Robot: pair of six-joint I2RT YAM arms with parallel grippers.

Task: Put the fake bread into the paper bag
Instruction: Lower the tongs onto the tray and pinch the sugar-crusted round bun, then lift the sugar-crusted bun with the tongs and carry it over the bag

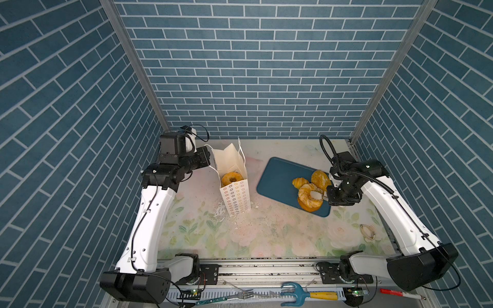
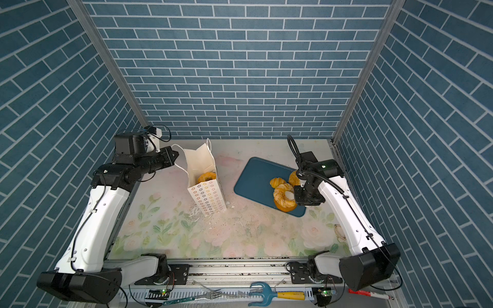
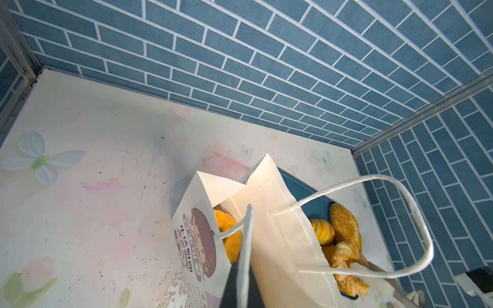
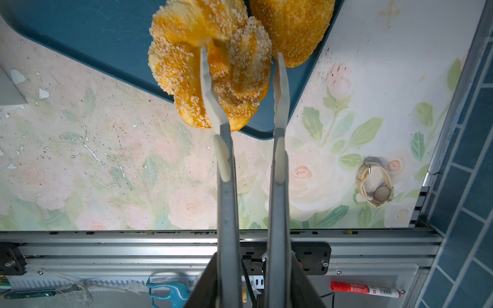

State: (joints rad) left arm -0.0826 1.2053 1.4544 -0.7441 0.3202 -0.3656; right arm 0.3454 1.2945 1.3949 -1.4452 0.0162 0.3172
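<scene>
**A:** Where is the right gripper (image 4: pixel 241 53) against the bread?

**B:** Over the blue tray (image 1: pixel 277 176), astride the crumb-coated ring bun (image 4: pixel 181 61). One finger goes through the hole and the other stands just outside the ring, with one limb of the bun between them. The jaws are narrow; I cannot tell whether they pinch it.

**A:** And the other pieces?

**B:** A ridged roll (image 1: pixel 299 182) and an oval crumb-coated bun (image 1: pixel 320 179) lie against it on the tray. A ring doughnut (image 1: pixel 225 180) sits inside the paper bag (image 1: pixel 236 198), which stands upright left of the tray.

**A:** The left gripper (image 1: pixel 206 158)?

**B:** Closed on a cord handle of the bag, clear of the top edge.

**A:** Does any camera catch something the others miss?

**B:** The left wrist view shows a printed cartoon figure (image 3: pixel 200 240) on a bag face hidden from both top views. The right wrist view shows a wristwatch (image 4: pixel 374 184) on the table, only a pale loop from above.
</scene>
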